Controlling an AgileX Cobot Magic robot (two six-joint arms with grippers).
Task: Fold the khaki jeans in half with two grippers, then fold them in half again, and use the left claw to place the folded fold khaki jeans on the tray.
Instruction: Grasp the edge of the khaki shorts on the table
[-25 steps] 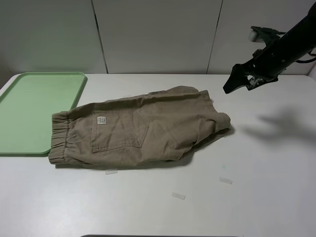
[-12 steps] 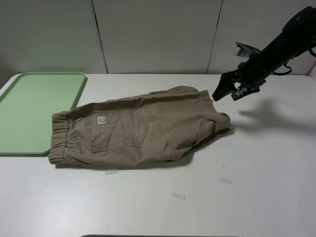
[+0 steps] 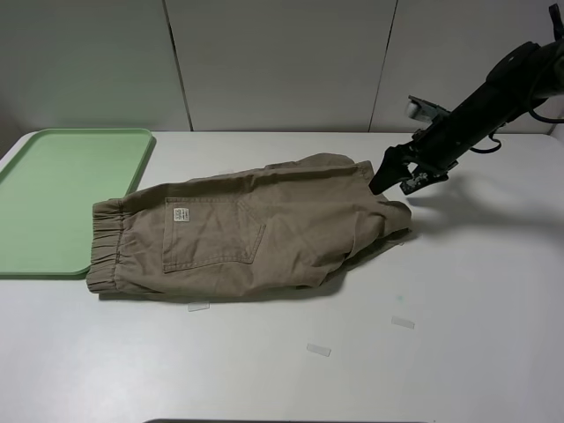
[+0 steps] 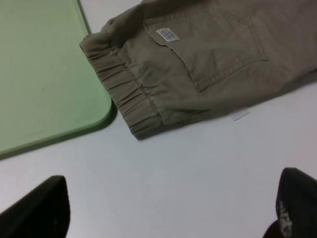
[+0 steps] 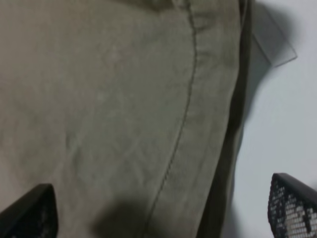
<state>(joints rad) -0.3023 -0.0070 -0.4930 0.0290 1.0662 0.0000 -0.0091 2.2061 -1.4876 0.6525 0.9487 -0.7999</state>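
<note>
1. Exterior high view first: khaki-tan cotton jeans point(image 3: 256, 231), short ones, flat on the white table point(image 3: 458, 300).
2. Seem folded in half once already, one leg on top of the other, small white label point(image 3: 181, 214) facing up.
3. Bunchy elastic waistband point(image 3: 107, 251) right next to the big pale mint-green plastic tray point(image 3: 53, 203); no jeans on it yet.
4. Black right gripper point(image 3: 395, 179) low over the far corner of the leg end, fingers point(image 5: 294, 208) wide apart, holding nothing; cannot tell if touching the cloth.
5. Black left gripper point(image 4: 166, 206) out of the high view; in its wrist view, above bare table near the waistband, fingers point(image 4: 37, 208) wide apart, empty.
6. Left to do, by the look of it: grab, fold in half again, then carry the bundle onto the tray with the left gripper.
</note>
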